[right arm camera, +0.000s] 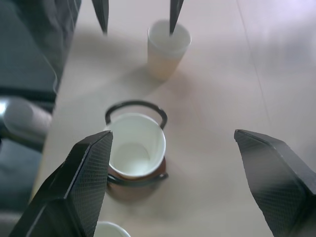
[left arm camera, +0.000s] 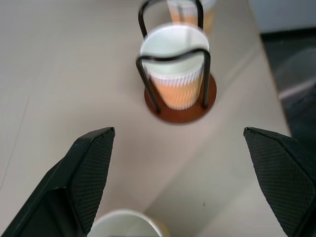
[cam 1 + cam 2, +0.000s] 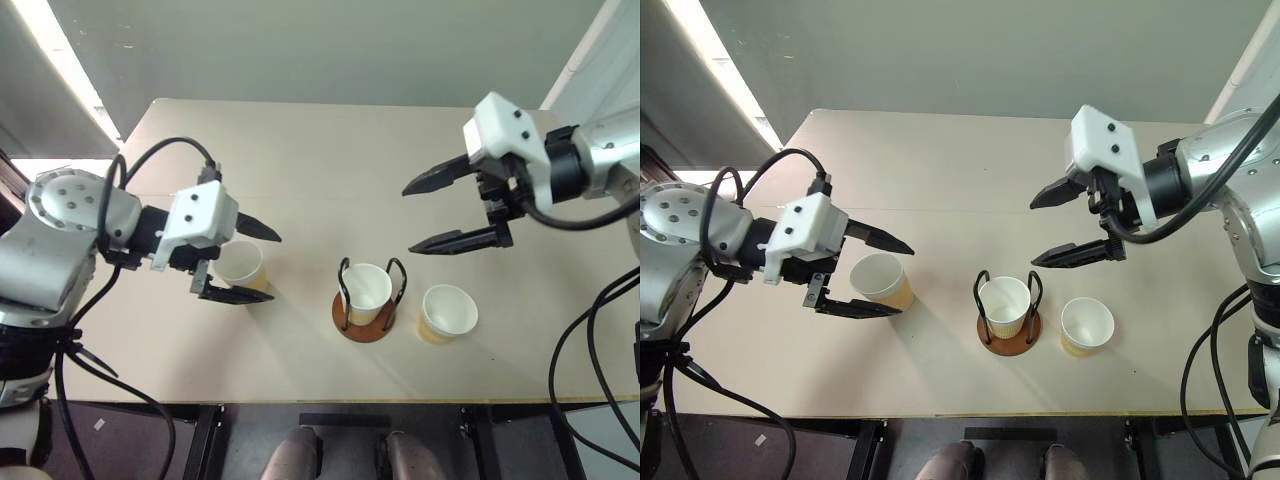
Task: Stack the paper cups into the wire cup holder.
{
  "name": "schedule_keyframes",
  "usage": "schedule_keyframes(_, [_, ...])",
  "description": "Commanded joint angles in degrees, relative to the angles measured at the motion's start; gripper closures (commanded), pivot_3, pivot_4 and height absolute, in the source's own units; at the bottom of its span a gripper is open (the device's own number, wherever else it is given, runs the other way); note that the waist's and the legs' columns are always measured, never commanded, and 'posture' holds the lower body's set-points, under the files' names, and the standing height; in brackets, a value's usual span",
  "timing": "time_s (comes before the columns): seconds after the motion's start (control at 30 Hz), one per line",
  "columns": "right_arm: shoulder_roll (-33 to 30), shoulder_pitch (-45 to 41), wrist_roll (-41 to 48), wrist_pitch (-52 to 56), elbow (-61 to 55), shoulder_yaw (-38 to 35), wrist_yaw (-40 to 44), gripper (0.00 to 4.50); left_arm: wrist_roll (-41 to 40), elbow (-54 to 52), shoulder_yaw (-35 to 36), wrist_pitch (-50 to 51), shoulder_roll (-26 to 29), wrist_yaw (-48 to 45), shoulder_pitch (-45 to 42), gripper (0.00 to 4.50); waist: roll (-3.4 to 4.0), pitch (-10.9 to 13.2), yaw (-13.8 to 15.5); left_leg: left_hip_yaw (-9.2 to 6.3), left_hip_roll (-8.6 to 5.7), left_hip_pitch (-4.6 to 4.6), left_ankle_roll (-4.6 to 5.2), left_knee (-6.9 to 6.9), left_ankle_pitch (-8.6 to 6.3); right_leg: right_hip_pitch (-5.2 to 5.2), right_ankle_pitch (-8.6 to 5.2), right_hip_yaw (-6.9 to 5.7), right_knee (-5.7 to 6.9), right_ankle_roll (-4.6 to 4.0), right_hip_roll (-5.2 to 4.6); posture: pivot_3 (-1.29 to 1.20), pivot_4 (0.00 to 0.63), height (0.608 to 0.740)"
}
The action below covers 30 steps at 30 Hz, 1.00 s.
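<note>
The wire cup holder (image 3: pixel 363 328), a brown disc with two black arches, stands near the table's front edge with one paper cup (image 3: pixel 367 287) upright inside it. A second paper cup (image 3: pixel 448 312) stands just to its right on the table. A third paper cup (image 3: pixel 240 266) stands to its left. My left gripper (image 3: pixel 255 262) is open, its two fingers in the air higher than that left cup without touching it; the cup's rim (image 2: pixel 123 224) sits well below them. My right gripper (image 3: pixel 410 219) is open and empty, held in the air behind and to the right of the holder.
The beige table (image 3: pixel 320 160) runs back to a grey wall. Its front edge lies close below the holder and the cups. Black cables hang from both arms at the table's left and right sides.
</note>
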Motion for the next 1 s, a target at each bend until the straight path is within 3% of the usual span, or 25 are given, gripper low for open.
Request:
schedule_keyframes(0.03, [-0.42,-1.17,4.86,2.08,-0.59,-5.22,-0.70,0.44,7.18,0.38,-2.22,-4.39,2.32,0.98,0.21,0.00,0.00,0.00,-0.03,0.00,0.00,0.00,0.00,0.00,0.00,0.00,0.00,0.01,0.00,0.00,0.00,0.00,0.150,0.740])
schedule_keyframes(0.43, [-2.78,0.25,12.41,5.76,-4.08,-8.33,-4.39,0.44,17.41,2.81,-5.28,-9.27,3.72,2.02,3.82,0.00,0.00,0.00,-0.08,-0.02,0.00,-0.03,-0.02,-0.10,-0.01,-0.07,-0.04,0.00,0.03,-0.08,0.00,0.00,0.150,0.740])
schedule_keyframes(0.8, [-3.71,1.47,13.51,3.88,-3.44,-7.72,-6.16,0.44,23.52,9.56,-9.65,-14.13,0.53,1.04,2.34,0.00,0.00,0.00,-0.08,-0.02,0.00,-0.04,-0.03,-0.09,-0.02,-0.10,-0.04,0.00,0.07,-0.08,-0.01,0.00,0.150,0.740])
schedule_keyframes(1.0, [-4.03,5.40,11.95,-2.91,-3.18,-8.71,-5.97,0.41,22.68,10.77,-10.17,-14.78,-2.22,-0.57,0.36,1.96,-0.03,-0.02,-0.06,-0.03,-0.01,-0.09,-0.03,-0.06,-0.02,-0.10,-0.04,-0.02,0.10,-0.07,-0.01,0.00,0.150,0.740])
